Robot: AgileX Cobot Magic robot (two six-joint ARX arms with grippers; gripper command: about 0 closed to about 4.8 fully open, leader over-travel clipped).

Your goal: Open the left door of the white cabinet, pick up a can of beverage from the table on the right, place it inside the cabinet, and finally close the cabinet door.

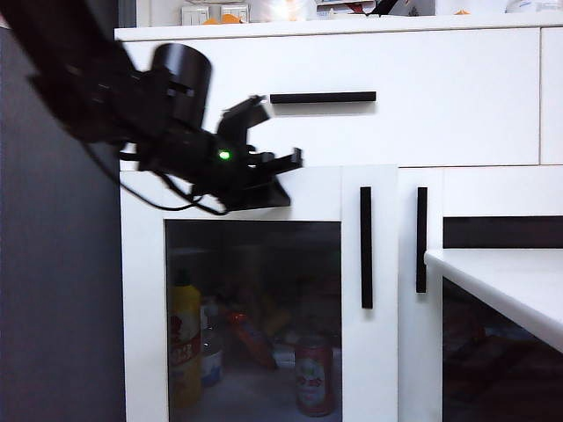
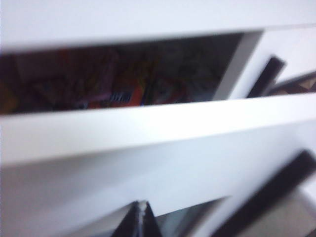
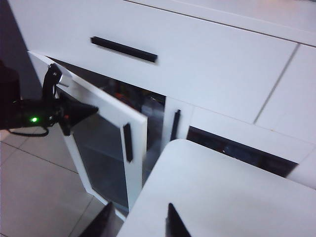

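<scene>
White cabinet [image 1: 352,79] door [image 3: 106,148] stands ajar, can [image 1: 314,376] already inside behind its glass, so closing is the step in hand. Left gripper [image 1: 264,132], pinched shut and empty, hangs by the door's top edge; a push there should swing it flush. Right gripper [image 3: 138,222], part open and empty, waits over the table [image 3: 237,192], well clear of the door

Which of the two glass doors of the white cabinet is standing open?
The left white-framed glass door, beside the left gripper; it swings out from the white cabinet, while the right door lies flush.
</scene>
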